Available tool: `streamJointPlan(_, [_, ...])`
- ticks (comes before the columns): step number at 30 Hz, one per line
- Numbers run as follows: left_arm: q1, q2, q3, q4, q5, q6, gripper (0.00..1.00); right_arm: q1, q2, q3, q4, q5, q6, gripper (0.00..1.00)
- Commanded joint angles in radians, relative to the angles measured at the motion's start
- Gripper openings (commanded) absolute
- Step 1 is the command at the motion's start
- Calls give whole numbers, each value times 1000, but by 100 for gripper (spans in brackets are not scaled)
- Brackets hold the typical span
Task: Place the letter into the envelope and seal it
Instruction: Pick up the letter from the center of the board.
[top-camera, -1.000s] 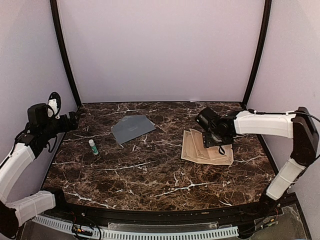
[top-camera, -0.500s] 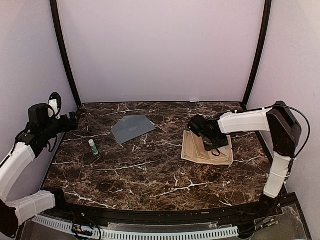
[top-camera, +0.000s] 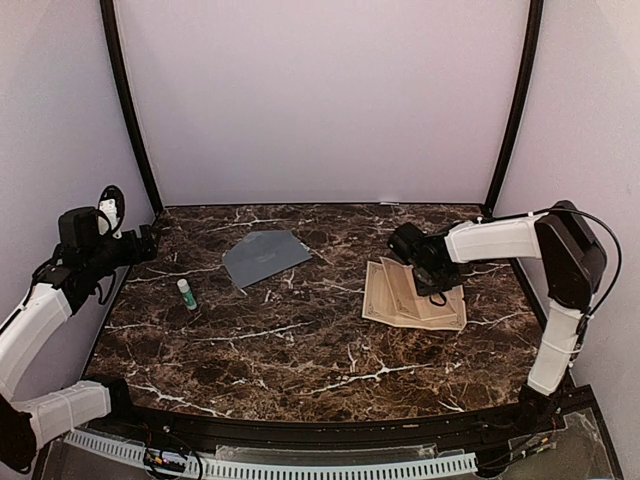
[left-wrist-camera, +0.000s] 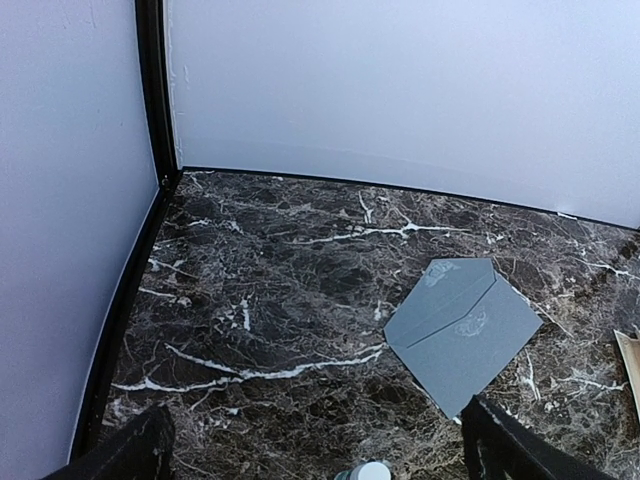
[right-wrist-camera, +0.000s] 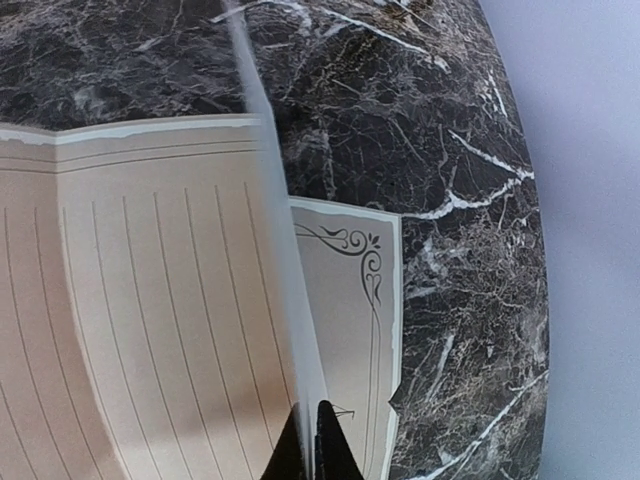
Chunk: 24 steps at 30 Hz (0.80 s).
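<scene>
Right gripper (right-wrist-camera: 308, 440): fingers together, pinching a raised fold of the letter (top-camera: 415, 300), seen edge-on and blurred. The letter lies near the right edge of the table (top-camera: 300, 350). Left gripper (left-wrist-camera: 318, 445): fingers wide apart, cut off by the frame, near the rear-left corner. Envelope (left-wrist-camera: 462, 330): flat, rear, left of centre, faint embossed marks illegible. Glue stick (top-camera: 186, 293): label unreadable.

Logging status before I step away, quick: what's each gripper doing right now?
Left gripper: open, holding nothing.
Right gripper: shut on a raised panel of the cream-beige paper letter with ornamental border.
</scene>
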Motion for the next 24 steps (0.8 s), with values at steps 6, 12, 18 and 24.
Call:
streamJointPlan(6, [-1,-23,46,-59,45,-84,98,-15,-205,57,-50,-60,-53,0])
streamJointPlan(12, [-79,-25,161,-125,298,-286,96,-11,-429,87,-28,-304,-150,0])
streamJointPlan(18, [-331,-34,256,-132,291,-379,96,29,-599,32,107,-686,-218,0])
streamJointPlan(24, [-522,2,300,-92,279,-404,96,80,-657,36,201,-1027,-237,0])
